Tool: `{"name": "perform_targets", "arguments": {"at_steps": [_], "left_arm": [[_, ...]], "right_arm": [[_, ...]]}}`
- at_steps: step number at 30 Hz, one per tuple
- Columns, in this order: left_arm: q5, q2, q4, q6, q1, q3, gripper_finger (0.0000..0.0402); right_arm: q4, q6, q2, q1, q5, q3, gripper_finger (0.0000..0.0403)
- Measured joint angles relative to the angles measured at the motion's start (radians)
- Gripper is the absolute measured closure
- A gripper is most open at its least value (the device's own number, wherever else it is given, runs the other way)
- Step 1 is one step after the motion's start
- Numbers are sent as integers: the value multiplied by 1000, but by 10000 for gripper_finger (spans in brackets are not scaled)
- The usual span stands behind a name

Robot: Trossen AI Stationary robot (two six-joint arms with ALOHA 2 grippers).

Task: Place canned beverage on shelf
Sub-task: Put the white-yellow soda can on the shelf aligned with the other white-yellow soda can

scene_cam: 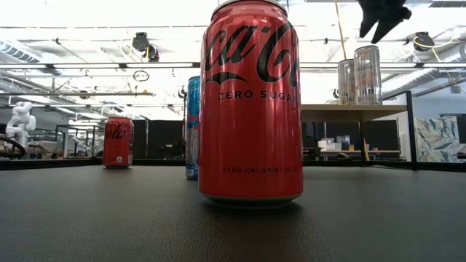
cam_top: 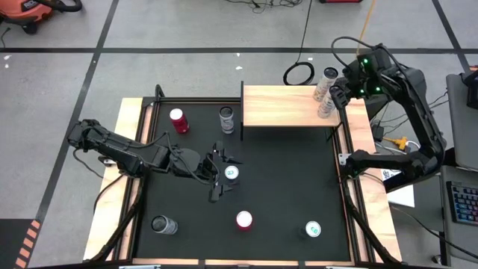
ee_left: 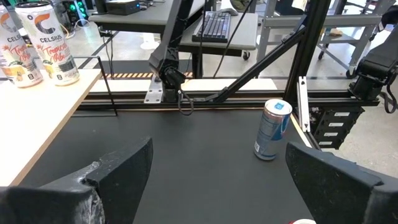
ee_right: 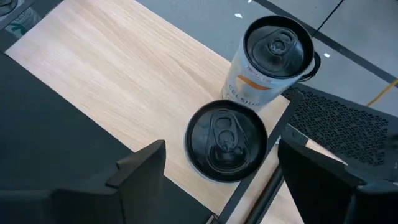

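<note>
Black matting covers the table [cam_top: 284,187], which is edged with pale wooden strips and stands on a grey floor crossed by dark tape lines. At the far right of the table sits the shelf [cam_top: 284,106], a pale-wood board on black supports. Two white Celsius cans stand at its far right corner, touching or nearly so: the nearer shelf can [cam_top: 326,108] and the farther shelf can [cam_top: 327,78], also visible from the right wrist as [ee_right: 225,140] and [ee_right: 273,53].

The right gripper [cam_top: 345,91] hovers above these two cans with its fingers spread wide and nothing between them; from the right wrist view its dark fingers [ee_right: 140,163] flank the nearer can from above without touching it.

The left gripper [cam_top: 219,173] is out over the middle of the table, fingers wide apart and empty, beside a blue-and-white can [cam_top: 231,173] standing upright just to its right.

Other cans stand upright on the matting: a red can [cam_top: 178,120] and a clear-looking can [cam_top: 226,119] at the far left, a silver can [cam_top: 162,224] near left, a red Coca-Cola Zero can [cam_top: 244,220] near centre, and a white-topped can [cam_top: 313,229] near right.
</note>
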Motion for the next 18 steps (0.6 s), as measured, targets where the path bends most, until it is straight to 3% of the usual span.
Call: {"name": "perform_targets", "arguments": {"at_steps": [14, 18], "left_arm": [[0, 0, -1, 0, 0, 0, 30], [0, 0, -6, 0, 0, 0, 30]], "right_arm": [[-35, 166, 21, 1, 10, 0, 112], [-62, 205, 8, 11, 103, 0, 112]]}}
